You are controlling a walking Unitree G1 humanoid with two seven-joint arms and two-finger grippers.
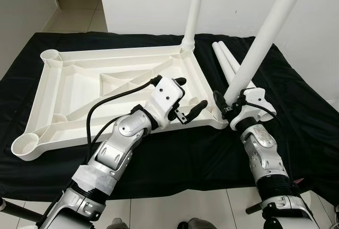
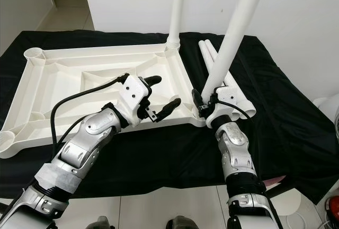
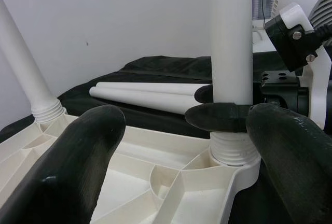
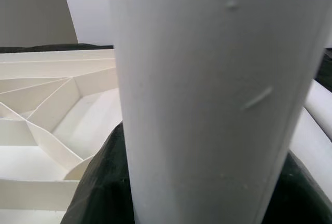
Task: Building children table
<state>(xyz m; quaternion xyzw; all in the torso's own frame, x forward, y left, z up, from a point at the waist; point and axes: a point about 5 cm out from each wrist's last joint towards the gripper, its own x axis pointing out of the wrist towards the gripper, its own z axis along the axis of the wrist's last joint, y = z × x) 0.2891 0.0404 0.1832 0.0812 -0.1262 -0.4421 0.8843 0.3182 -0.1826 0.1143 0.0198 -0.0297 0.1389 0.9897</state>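
Both head views are bright and evenly lit by soft, diffuse light from above, with no hard shadows. The matte black cloth spread over the work surface (image 1: 296,96) swallows light and shows only faint folds, while the white ribbed plastic tabletop lying upside down (image 1: 79,80) is close to overexposed, its ribs marked by pale grey shading. Small highlights glint on the silver arm shells. Both head views are sharp, with no motion blur. In the left wrist view the 2 glossy black fingers (image 3: 72,162) are near and soft. In the right wrist view the white plastic table leg (image 4: 218,94) looms close, slightly blurred.
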